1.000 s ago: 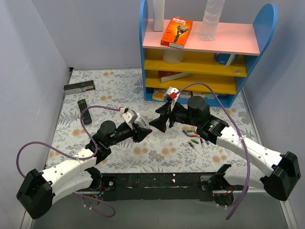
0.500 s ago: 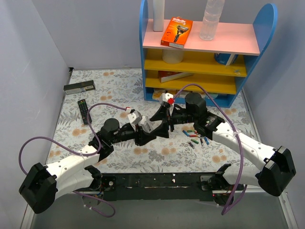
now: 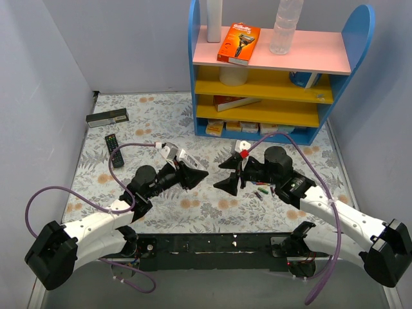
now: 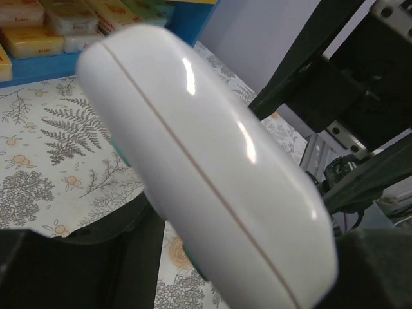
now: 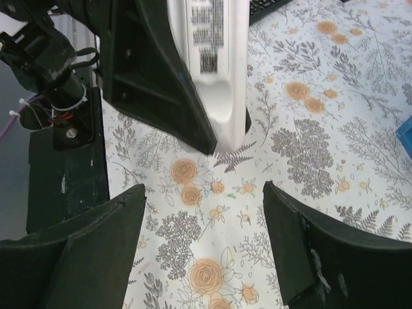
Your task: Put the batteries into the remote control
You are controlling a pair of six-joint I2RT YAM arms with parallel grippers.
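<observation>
Landmark: we place everything against the blue shelf unit (image 3: 277, 71) at the far side of the worktop (image 3: 154, 116).
Remote control: the remote control (image 4: 206, 174) is off the worktop, in front of the shelf's left end and well short of it. Its labelled back faces our right arm. We cannot tell whether the battery bay is open.
Left pincer: our left pincer (image 3: 196, 175) is pinching the remote control across its glossy, rounded body.
Right pincer: our right pincer (image 3: 226, 175) is spread wide and empty. It sits just beside the remote, in front of the shelf's middle.
Batteries: the batteries (image 3: 262, 191) lie loose on the worktop in front of the shelf's right half, close by our right wrist.
Step, as we judge it: presenting the remote so the right arm can take it over. No cell is loaded yet.
Risk, slip: the shell looks slick and curved, so a push from the right fingers could twist it out of the pinch.
Risk, scatter: the cells are small and round, and a sweep of our right wrist could send them rolling.
Risk, collision: the two pincers face each other closely, so a careless approach could knock them together.
</observation>
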